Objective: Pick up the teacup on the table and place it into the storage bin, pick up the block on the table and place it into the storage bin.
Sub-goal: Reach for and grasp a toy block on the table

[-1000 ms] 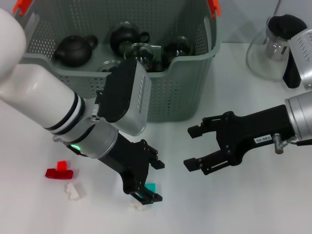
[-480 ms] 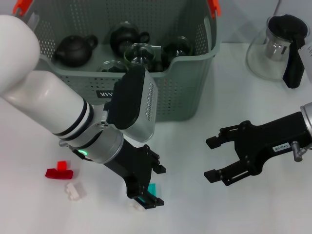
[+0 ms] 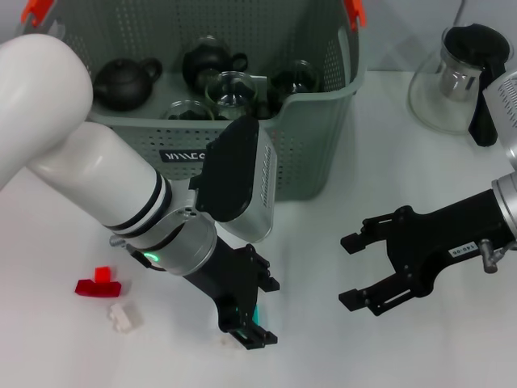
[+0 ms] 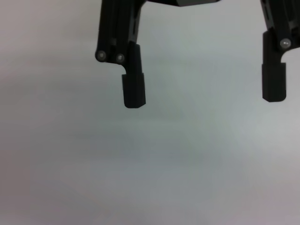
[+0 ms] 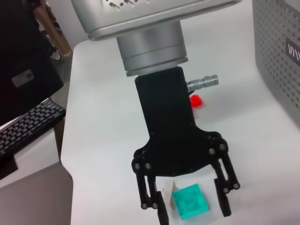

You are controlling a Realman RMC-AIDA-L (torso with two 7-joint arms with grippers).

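The head camera looked down at the desk (image 3: 323, 242); the right wrist camera faced the left hand (image 5: 187, 211) closely.

storage bin (image 3: 315, 153): perforated matt plastic | pitcher (image 3: 452, 81): clear glass

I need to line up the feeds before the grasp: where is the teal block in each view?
Head view: teal block, mostly hidden between the left hand fingers, near the bottom edge.
Left wrist view: not in it, only fingers and bare table.
Right wrist view: low centre.
Shared landmark: the left hand's open black fingers.
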